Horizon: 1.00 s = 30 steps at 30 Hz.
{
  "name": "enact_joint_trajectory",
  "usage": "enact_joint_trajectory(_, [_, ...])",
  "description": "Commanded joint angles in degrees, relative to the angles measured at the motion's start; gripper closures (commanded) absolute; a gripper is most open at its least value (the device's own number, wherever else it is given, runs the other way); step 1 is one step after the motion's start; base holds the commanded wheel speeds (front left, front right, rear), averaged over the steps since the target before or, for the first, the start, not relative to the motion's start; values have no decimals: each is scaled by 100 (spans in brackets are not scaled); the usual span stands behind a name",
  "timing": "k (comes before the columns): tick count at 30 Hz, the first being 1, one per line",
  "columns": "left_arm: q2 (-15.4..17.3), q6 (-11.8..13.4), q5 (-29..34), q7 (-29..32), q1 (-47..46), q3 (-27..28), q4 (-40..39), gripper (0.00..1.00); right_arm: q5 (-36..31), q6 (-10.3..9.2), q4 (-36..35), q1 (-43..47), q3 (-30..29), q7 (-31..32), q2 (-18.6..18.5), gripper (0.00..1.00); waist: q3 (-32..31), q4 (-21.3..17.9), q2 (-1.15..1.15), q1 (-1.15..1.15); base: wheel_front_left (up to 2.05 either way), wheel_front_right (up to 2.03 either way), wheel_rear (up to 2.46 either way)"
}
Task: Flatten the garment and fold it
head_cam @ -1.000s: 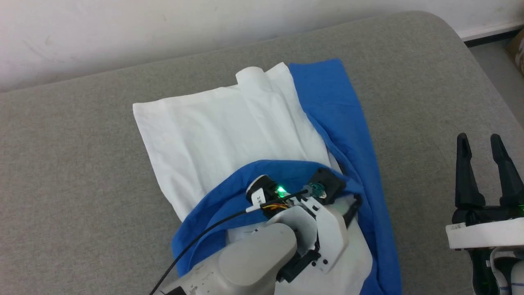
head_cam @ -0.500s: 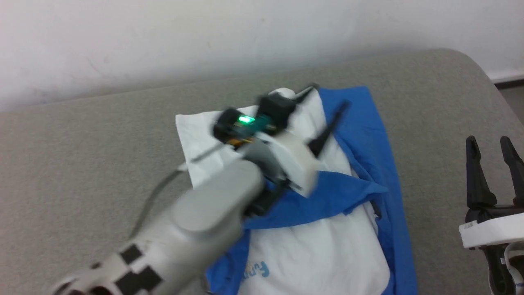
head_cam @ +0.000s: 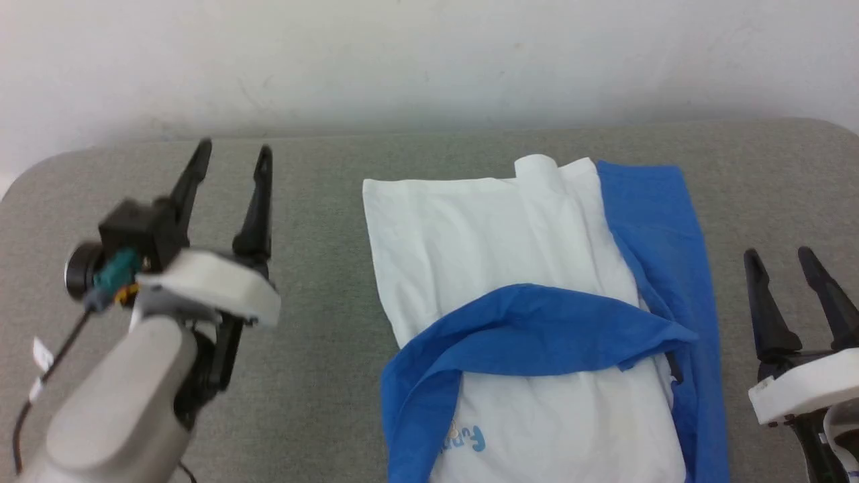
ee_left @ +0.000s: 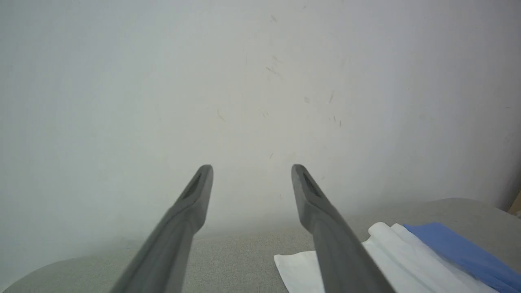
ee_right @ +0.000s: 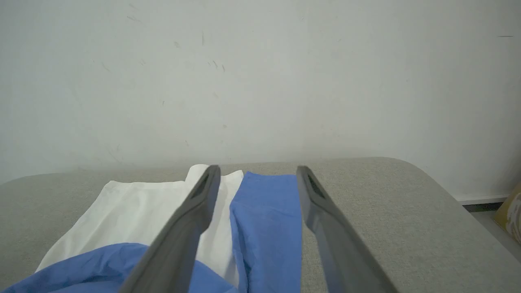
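The garment (head_cam: pixel 496 255) lies on the grey cushion, its white body partly folded. One blue sleeve (head_cam: pixel 537 329) crosses the chest; the other (head_cam: pixel 661 228) runs along its right side. Light-blue lettering (head_cam: pixel 463 439) shows near the bottom edge. My left gripper (head_cam: pixel 231 153) stands open to the left of the garment, apart from it, holding nothing; the left wrist view shows its fingers (ee_left: pixel 191 203) against the wall with the garment's corner (ee_left: pixel 301 268) at the lower right. My right gripper (head_cam: pixel 778 258) is open at the right, beside the blue sleeve (ee_right: pixel 268 219).
The grey cushion (head_cam: pixel 322 349) ends in rounded corners at the far left and right. A white wall (head_cam: pixel 402 60) rises just behind it. A strip of floor with a tan object (ee_right: pixel 511 213) shows past the cushion's right end.
My left arm has let go of the blue sleeve, leaving it across the chest, and swung off the garment to the left. The head camera has shifted too. The right gripper shifted a little sideways.
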Motion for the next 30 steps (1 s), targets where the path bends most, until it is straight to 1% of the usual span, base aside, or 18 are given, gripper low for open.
enact_joint_trajectory(1, [-26,92,150,-25,390,168,-248,0,5,-11,28,53,16,62,-60,0,74,165,0,0,0,0,0])
enact_joint_trajectory(3, [-80,187,360,-26,911,430,-570,0,-15,-11,113,29,49,207,-130,0,122,260,0,0,0,0,0])
enact_joint_trajectory(6, [-316,260,642,-27,1584,798,-954,0,-65,-11,302,-97,134,552,-328,0,239,410,0,0,0,0,0])
enact_joint_trajectory(10, [-708,222,1025,-27,2187,1140,-1263,0,-2,-11,685,-490,215,1152,-737,0,501,647,0,0,0,0,0])
enact_joint_trajectory(12, [-926,122,1161,-27,2362,1276,-1346,0,113,-11,894,-773,247,1485,-971,0,667,799,0,0,0,0,0])
enact_joint_trajectory(15, [-1199,-100,1378,-27,2481,1370,-1350,0,319,-11,1229,-1296,295,1996,-1378,0,955,1046,0,0,0,0,0])
enact_joint_trajectory(18, [-1454,-330,1556,-28,2479,1446,-1278,0,545,-11,1621,-1863,380,2537,-1771,0,1251,1307,0,0,0,0,0])
enact_joint_trajectory(22, [-1778,-583,1751,-28,2436,1614,-1203,0,722,-11,2250,-2582,441,3133,-2184,0,1569,1631,0,0,0,0,0])
enact_joint_trajectory(25, [-1994,-760,1894,-28,2409,1713,-1151,0,667,-11,2742,-3042,402,3391,-2400,0,1780,1843,0,0,0,0,0])
enact_joint_trajectory(30, [-2288,-1052,2089,-28,2356,1887,-1071,0,378,-11,3534,-3622,247,3457,-2628,0,2064,2116,0,0,0,0,0])
